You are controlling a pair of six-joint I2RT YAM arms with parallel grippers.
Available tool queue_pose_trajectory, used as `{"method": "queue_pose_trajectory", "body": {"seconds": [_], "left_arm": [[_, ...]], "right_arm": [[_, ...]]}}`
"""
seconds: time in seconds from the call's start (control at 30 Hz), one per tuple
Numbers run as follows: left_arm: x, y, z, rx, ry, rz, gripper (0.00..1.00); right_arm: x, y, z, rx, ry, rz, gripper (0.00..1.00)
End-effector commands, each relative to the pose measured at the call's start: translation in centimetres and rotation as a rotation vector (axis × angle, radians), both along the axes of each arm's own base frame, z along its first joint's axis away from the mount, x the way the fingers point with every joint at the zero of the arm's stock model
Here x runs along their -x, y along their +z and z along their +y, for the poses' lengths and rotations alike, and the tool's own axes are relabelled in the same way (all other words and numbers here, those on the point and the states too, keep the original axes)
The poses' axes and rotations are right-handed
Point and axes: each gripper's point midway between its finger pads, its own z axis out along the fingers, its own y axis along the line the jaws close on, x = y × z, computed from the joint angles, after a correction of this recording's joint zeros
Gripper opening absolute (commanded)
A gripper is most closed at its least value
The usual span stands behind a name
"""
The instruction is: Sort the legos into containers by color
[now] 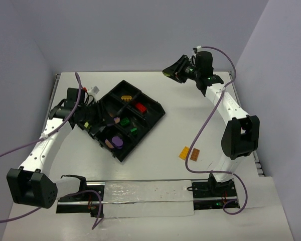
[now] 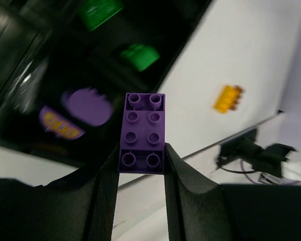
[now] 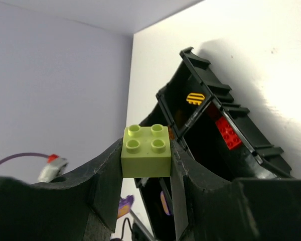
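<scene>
My left gripper [image 1: 86, 118] hangs over the left end of the black divided tray [image 1: 158, 114]. It is shut on a purple two-by-four brick [image 2: 143, 133], held above the compartment with the rounded purple piece [image 2: 88, 106]. My right gripper [image 1: 171, 71] is raised beyond the tray's far right side and is shut on a lime two-by-two brick [image 3: 146, 150]. The tray holds a red brick [image 1: 140, 107], an orange-yellow piece [image 1: 126, 97], green bricks [image 1: 134, 130] and purple pieces [image 1: 115, 142]. An orange-yellow brick [image 1: 184, 152] and a brown brick [image 1: 195, 154] lie side by side on the table.
The two loose bricks lie right of the tray, close to the right arm's base [image 1: 223, 181]. A clear plastic strip [image 1: 140, 198] runs along the near edge. Walls close in the table at the back and both sides.
</scene>
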Motion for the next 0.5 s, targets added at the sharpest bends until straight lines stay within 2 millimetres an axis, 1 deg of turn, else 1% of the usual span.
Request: {"method": "queue_pose_trajectory", "body": {"seconds": [0.0,0.03,0.1,0.13,0.17,0.2,0.27,0.3,0.37,0.43,0.47], "left_arm": [[2.3,-4.9,3.6,-0.212,0.093,0.131,0.0],[2.5,-5.2,3.7,-0.22,0.095,0.141,0.0],[3.5,-6.6,3.7,-0.246,0.104,0.194,0.0],[3.6,-7.2,4.0,-0.262,0.114,0.214,0.0],[4.1,-8.4,4.6,-0.299,0.139,0.251,0.0],[4.0,-8.7,4.8,-0.312,0.15,0.259,0.0],[3.4,-9.0,4.6,-0.317,0.157,0.257,0.0],[3.3,-9.1,4.5,-0.319,0.158,0.259,0.0],[2.6,-8.9,4.1,-0.313,0.157,0.243,0.01],[2.3,-9.0,3.8,-0.325,0.147,0.248,0.12],[2.2,-9.0,3.8,-0.331,0.142,0.25,0.21]], "right_arm": [[0.5,1.4,-0.1,0.042,0.004,-0.051,0.0],[0.5,1.5,0.0,0.047,0.009,-0.054,0.0],[0.6,1.8,0.1,0.079,0.017,-0.074,0.0],[0.6,1.7,0.3,0.099,0.021,-0.078,0.0],[0.7,1.9,0.5,0.147,0.033,-0.093,0.0],[0.8,1.9,0.8,0.165,0.042,-0.098,0.0],[1.2,1.5,1.9,0.197,0.078,-0.095,0.0],[1.2,1.6,2.0,0.207,0.085,-0.103,0.0],[1.7,1.6,3.1,0.228,0.117,-0.118,0.0],[2.0,1.5,3.9,0.236,0.138,-0.121,0.0],[2.1,1.4,4.1,0.239,0.146,-0.123,0.0]]}}
